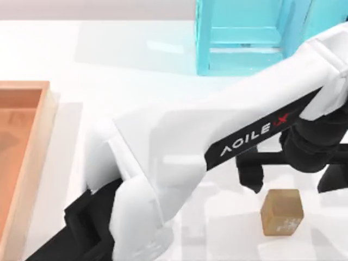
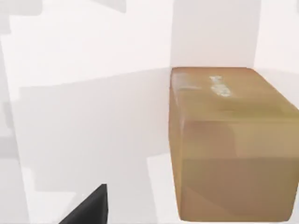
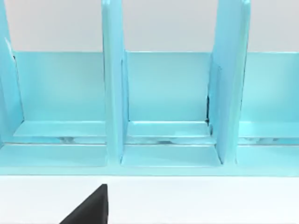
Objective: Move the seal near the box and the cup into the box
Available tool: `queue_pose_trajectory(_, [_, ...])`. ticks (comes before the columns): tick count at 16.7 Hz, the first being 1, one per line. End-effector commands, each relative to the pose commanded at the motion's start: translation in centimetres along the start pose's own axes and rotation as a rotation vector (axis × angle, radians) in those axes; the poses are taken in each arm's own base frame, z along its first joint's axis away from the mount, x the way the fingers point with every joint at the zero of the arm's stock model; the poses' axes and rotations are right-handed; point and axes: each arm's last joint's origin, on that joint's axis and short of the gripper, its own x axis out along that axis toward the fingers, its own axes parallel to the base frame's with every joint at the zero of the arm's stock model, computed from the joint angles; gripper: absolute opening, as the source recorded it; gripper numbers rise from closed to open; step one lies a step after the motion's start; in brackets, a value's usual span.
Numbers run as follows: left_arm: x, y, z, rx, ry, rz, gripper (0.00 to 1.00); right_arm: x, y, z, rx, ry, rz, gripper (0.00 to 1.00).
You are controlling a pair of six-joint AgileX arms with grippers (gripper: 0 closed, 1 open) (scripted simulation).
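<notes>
Here: one seal (image 1: 281,212) on table, one box (image 1: 22,157) left; left tool (image 1: 288,182) above seal, spread wide.

"AGILE X" — on left arm (image 1: 255,130)

A cyan shelf frame (image 1: 244,38) stands at the far edge of the white table (image 1: 136,60), right of centre in the top view, its upright panels and low shelf boards translucent against the pale surface. Seen head-on in the right wrist view, the cyan shelf frame (image 3: 163,112) divides into side-by-side bays separated by tall vertical dividers (image 3: 113,84), each bay with a back wall and a shallow floor ledge, resting directly on the table (image 3: 196,200). Soft grey shadows fall across the tabletop (image 2: 84,121) in the left wrist view
</notes>
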Motion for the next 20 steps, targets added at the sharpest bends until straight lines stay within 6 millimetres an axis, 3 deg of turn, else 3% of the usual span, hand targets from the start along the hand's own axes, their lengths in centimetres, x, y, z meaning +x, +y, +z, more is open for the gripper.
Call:
queue_pose_trajectory(10, [0.7, -0.4, -0.2, 0.006, 0.002, 0.0, 1.0, 0.0, 0.0, 0.0, 0.0, 0.0, 0.0, 1.0])
queue_pose_trajectory(20, [7.9, -0.3, -0.4, 0.007, 0.004, 0.004, 1.0, 0.0, 0.0, 0.0, 0.0, 0.0, 0.0, 1.0])
